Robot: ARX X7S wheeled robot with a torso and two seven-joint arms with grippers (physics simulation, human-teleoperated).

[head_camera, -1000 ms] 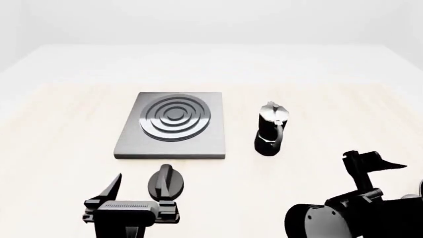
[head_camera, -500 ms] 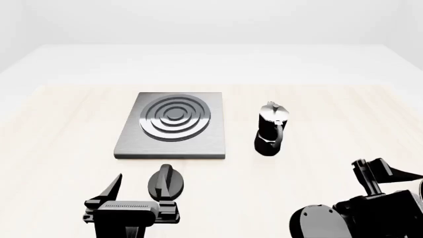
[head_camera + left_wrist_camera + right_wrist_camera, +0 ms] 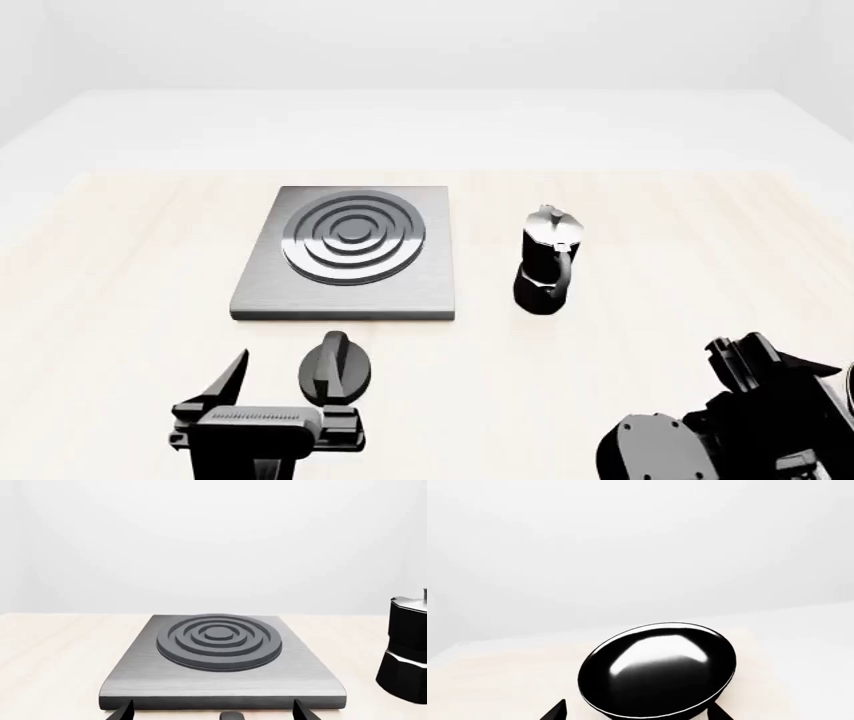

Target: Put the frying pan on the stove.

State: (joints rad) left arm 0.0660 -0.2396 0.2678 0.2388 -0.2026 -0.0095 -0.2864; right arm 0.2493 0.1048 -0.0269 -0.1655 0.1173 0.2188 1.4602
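The frying pan (image 3: 657, 672), round and glossy black, shows in the right wrist view, lying on the pale table just beyond my right gripper (image 3: 637, 712). Its handle does not show. That gripper's jaws stand wide open on either side of the pan's near rim, holding nothing. In the head view the right gripper (image 3: 763, 358) is low at the right edge, and only the pan's edge is in view there. The stove (image 3: 350, 250), a grey slab with a ringed burner, lies centre left and also shows in the left wrist view (image 3: 220, 655). My left gripper (image 3: 280, 388) is open and empty in front of it.
A black-and-silver moka pot (image 3: 547, 262) stands to the right of the stove. A small black knob (image 3: 336, 365) lies between the stove's front edge and my left gripper. The right arm's grey joint (image 3: 651, 450) fills the lower right corner.
My right gripper has sunk lower and further right in the head view. The left arm, stove, moka pot and knob have not moved.
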